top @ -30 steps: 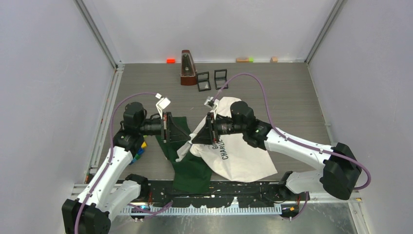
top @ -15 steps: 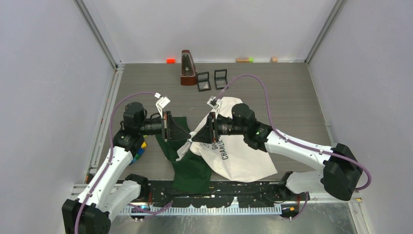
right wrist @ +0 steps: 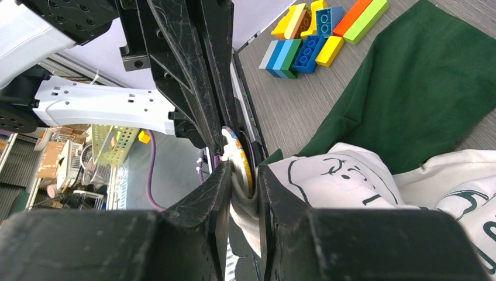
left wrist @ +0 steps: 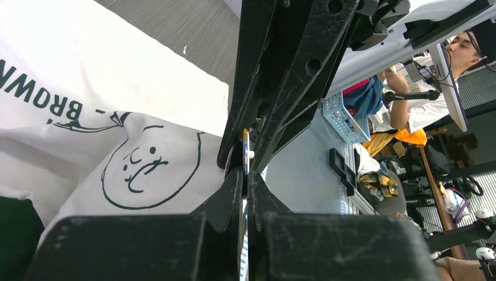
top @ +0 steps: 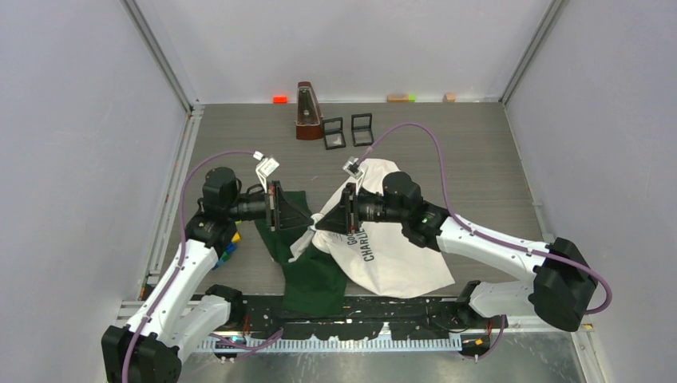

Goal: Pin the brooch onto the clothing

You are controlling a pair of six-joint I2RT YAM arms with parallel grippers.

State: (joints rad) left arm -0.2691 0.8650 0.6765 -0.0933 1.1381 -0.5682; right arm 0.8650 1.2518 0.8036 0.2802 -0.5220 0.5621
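Brooch [right wrist: 238, 158] stands on edge at centre frame overhead, pinched in the closed left gripper [left wrist: 245, 174], its flat face against a white fold of the clothing [top: 399, 263] that the right gripper [right wrist: 244, 171] clamps; the two meet head-on, so the push should run toward frame right.
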